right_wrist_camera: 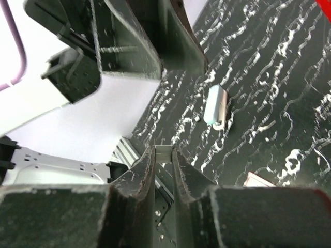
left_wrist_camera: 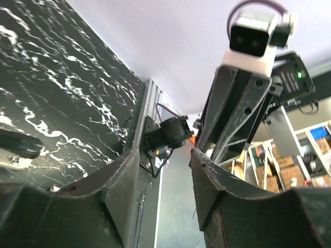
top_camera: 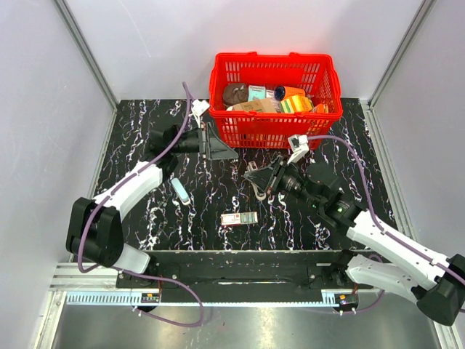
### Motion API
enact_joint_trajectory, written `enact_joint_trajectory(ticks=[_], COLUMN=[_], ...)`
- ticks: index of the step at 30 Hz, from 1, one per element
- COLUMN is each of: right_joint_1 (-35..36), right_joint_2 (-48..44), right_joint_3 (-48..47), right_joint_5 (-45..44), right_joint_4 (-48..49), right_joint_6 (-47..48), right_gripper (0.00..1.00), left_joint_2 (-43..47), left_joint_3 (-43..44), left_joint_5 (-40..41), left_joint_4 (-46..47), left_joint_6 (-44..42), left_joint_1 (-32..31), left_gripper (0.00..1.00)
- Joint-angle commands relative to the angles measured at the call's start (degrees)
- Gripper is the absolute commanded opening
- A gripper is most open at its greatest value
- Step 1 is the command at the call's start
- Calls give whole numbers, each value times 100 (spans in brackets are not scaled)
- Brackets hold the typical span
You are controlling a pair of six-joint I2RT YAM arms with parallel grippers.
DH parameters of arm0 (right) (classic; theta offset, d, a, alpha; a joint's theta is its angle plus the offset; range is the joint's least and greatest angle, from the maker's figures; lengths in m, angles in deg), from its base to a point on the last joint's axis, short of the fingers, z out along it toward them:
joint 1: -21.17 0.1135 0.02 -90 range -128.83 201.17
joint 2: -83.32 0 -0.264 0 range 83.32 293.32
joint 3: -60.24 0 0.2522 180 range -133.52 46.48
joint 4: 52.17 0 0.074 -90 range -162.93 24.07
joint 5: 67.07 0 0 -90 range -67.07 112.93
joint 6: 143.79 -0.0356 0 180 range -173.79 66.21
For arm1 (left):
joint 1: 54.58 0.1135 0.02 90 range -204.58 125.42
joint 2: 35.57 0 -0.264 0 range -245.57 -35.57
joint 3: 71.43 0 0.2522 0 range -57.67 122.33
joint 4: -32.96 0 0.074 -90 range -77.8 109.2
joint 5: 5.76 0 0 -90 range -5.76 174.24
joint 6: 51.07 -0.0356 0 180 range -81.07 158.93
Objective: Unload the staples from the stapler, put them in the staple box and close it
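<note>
Top external view gives you the two arms reaching toward each other over the black marbled table (top_camera: pixel 145 218), just in front of the red basket (top_camera: pixel 272 132). The left gripper (top_camera: pixel 227 153) sits near the basket's front left corner, and the right gripper (top_camera: pixel 254 177) is just beside it, toward the table's middle.

The stapler (top_camera: pixel 259 191) is beneath the right gripper, lying on the table. From the right wrist view you see that gripper's fingers (right_wrist_camera: pixel 142 170) drawn narrow, with only a thin slot between them. They pinch a slim silvery strip of staples. The stapler itself is hidden from that camera.

From the left wrist view you see the left gripper's fingers (left_wrist_camera: pixel 124 175) spread well apart with nothing between them. They point toward the right arm's wrist camera.

A pale blue pill-shaped object (top_camera: pixel 180 190) lies on the table left of centre, apart from both grippers. A small flat red-and-white box (top_camera: pixel 240 218) lies nearer the arm bases, below the right gripper in that view. The basket holds assorted packets and tins.
</note>
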Motion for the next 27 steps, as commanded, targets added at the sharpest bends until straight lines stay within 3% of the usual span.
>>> enact_joint_trajectory(ticks=[1, 3, 6, 11, 15, 27], right_joint_1=[-30, -30, -30, 40, 330, 849], right_joint_2=[-17, 219, 860, 2266, 2742, 3657], right_joint_3=[59, -3, -125, -424, -635, -1294], right_joint_5=[-213, -248, -231, -300, -915, -1707], right_joint_4=[-653, -1268, -1953, -2762, -3018, -3475], right_joint_6=[14, 31, 58, -39, -83, -109], right_gripper=[7, 7, 3, 0, 0, 0], left_joint_2=[113, 113, 34, 51, 148, 166], left_joint_3=[560, 937, 1202, 712, 237, -273], left_joint_5=[383, 890, 1988, 3475, 4083, 4708], left_joint_4=[-1442, -3013, -4607, -5393, -5508, -5455], left_joint_6=[-1438, -2922, -4717, -6425, -7050, -7543], left_joint_1=[262, 262, 114, -176, -370, -906], left_gripper=[51, 51, 50, 48, 48, 47])
